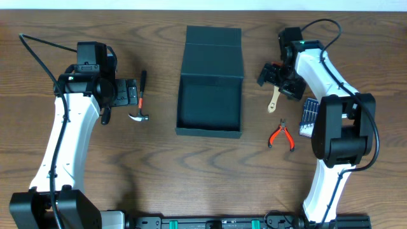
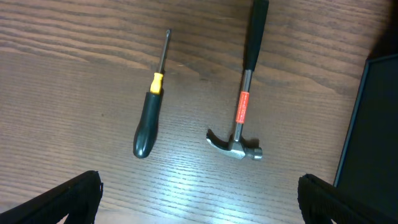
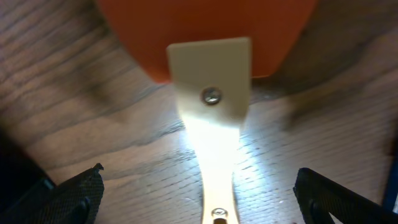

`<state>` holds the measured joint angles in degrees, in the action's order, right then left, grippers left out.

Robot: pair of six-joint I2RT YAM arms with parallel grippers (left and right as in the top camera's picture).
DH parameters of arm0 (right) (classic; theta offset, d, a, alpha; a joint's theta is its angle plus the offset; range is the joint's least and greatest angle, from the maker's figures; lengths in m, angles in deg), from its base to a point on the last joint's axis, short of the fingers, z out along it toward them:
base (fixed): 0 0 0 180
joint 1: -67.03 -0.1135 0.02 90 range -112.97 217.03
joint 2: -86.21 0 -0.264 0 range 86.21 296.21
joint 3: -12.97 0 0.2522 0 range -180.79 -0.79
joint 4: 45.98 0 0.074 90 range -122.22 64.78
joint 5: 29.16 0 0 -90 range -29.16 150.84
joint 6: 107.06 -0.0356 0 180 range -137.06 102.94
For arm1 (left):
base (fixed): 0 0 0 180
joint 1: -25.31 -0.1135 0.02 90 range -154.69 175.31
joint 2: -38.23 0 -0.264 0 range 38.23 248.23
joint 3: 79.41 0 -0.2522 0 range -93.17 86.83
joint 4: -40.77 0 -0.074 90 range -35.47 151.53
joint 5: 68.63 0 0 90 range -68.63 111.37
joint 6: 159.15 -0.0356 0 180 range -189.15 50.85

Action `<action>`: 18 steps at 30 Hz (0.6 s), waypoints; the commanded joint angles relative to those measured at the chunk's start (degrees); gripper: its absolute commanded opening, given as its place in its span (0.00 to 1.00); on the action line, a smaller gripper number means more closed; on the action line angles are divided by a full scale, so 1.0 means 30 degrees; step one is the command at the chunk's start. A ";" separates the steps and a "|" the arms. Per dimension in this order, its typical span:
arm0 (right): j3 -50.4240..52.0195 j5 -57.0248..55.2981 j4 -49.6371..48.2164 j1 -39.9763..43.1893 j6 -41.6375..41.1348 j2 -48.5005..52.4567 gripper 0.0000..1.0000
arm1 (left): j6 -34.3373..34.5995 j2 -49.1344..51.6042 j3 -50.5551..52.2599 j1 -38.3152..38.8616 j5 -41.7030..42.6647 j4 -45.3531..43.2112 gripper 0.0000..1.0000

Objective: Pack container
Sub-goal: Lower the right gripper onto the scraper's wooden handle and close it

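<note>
**While both claws gape, the box sits open at mid-tabletop**

Where the wood-grain tabletop (image 1: 191, 178) runs nearest the arm bases, nothing touches either claw.

- Near right: red-handled pliers (image 1: 282, 135), lying flat, just left of the right arm's black elbow.
- Beside them, a little farther: a small bluish packet of slim tools (image 1: 308, 118), partly under the right arm. Contents too small to name.
- Centre: the container (image 1: 210, 102), dark teal-black and squarish, standing between the two arms. Its dark floor is in plain view.
- Left of the container, apart from it: a hammer (image 1: 141, 105) with its steel head toward the near side, a black grip pointing away and a red label on the shaft.
- Left wrist view: a screwdriver (image 2: 149, 118) with a black handle and yellow collar lies beside the hammer without touching it. From overhead it is mostly hidden under the arm.
- Left claw (image 1: 127, 94): spread wide and holding nothing, hovering just beside the hammer. Its fingers (image 2: 68, 199) sit at the frame corners, with both tools ahead of them.
- Right claw (image 1: 280, 79): also spread wide and gripping nothing, over a scraper (image 1: 273, 100). In the wrist view the scraper's pale handle lies on the wood between the fingers (image 3: 68, 199), clear of both, with the orange blade beyond.
- Farthest: the container's lid (image 1: 213, 54), folded back flat on the far side.
</note>
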<state>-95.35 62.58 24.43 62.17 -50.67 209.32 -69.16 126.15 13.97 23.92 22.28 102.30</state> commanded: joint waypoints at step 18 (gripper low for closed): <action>0.0568 0.0000 -0.0131 0.0182 -0.0721 0.0670 0.98 | 0.0459 0.0022 -0.0503 0.0066 -0.0022 0.0036 0.98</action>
<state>-94.08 62.56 24.08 63.39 -51.65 209.56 -68.88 126.15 13.97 23.92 22.28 102.30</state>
